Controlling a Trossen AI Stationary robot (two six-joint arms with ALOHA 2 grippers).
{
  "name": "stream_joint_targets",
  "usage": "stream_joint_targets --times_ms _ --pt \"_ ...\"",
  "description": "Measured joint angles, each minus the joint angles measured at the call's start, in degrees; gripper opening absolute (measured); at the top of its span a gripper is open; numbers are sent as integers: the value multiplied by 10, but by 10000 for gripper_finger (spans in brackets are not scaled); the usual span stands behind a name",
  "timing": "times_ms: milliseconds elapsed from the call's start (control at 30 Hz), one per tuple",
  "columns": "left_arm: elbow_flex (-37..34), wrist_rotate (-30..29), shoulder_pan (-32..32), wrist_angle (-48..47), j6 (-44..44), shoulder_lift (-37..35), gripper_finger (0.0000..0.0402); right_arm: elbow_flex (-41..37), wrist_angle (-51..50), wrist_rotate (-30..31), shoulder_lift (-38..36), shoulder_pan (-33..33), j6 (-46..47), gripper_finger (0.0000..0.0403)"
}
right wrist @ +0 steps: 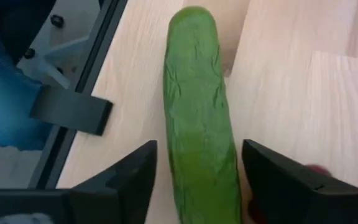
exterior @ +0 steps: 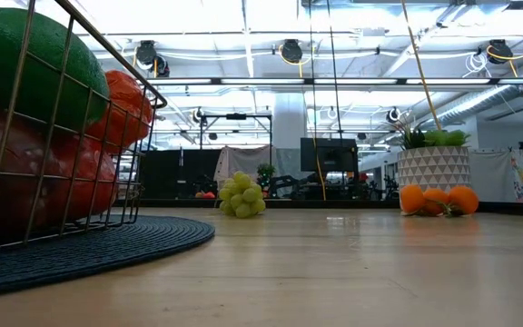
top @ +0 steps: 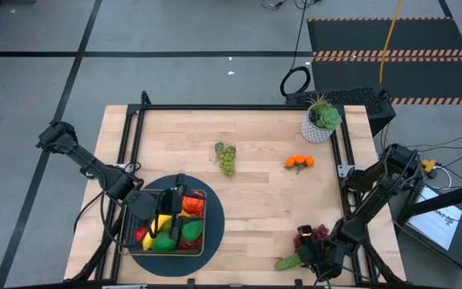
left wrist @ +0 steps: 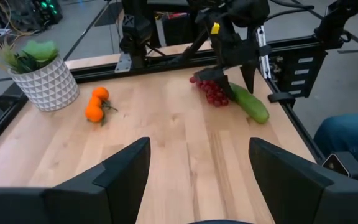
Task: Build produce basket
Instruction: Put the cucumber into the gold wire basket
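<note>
Looking straight down, we see the basket (top: 167, 221) on a round mat (top: 212, 210) at the table's (top: 255, 209) near left, already holding red, yellow, green and orange produce. The left gripper (top: 176, 190) hangs over its far edge. Green grapes (top: 226, 157) lie mid-table, oranges (top: 300, 162) to their right, and a potted plant (top: 322, 120) stands at the far right corner. The right gripper (top: 310, 253) is low at the near right edge, over a cucumber (top: 287, 262) and purple grapes (top: 318, 233).

From table height we get only the basket's wire wall (exterior: 57, 136) close up, with green and red pieces behind it, the mat's rim (exterior: 107, 245), the green grapes (exterior: 241, 195), the oranges (exterior: 439, 200) and the plant's pot (exterior: 434, 165); neither gripper shows there.

The left wrist view looks across the table to the right arm bent over the purple grapes (left wrist: 213, 92) and cucumber (left wrist: 250, 103), which lie touching. Its own fingers (left wrist: 129, 171) stand apart with nothing between them.

The right wrist view shows what the others hide: the cucumber (right wrist: 197, 112) runs lengthwise between the two fingers (right wrist: 129, 177), which straddle it. The jaws stand only a little wider than the cucumber; we cannot tell whether they press on it yet. A blue sleeve (right wrist: 5, 93) shows beyond the table's edge.
</note>
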Motion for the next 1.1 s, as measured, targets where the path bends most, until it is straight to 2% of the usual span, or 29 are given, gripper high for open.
stream_joint_targets --times_ms 200,333,467,600,767,867,967,1100 --pt "0 0 0 0 0 0 273 0 30 -7 2 -8 -19 148" --pt "0 0 0 1 0 0 273 0 69 -14 -3 -16 -33 118" --pt "0 0 0 1 0 0 273 0 95 -9 -24 -28 -34 125" --pt "0 1 -1 1 0 0 273 0 111 40 -57 -48 -41 141" --pt "0 0 -5 -20 -1 -12 273 0 163 98 -90 -82 -103 139" --pt "0 -30 -9 -53 -6 -29 273 0 214 126 -103 -108 -134 136" --pt "0 -72 -16 -97 -31 -55 273 0 262 151 -111 -140 -121 137" --pt "0 -99 -28 -150 -66 -81 273 0 326 155 -113 -186 -112 140"
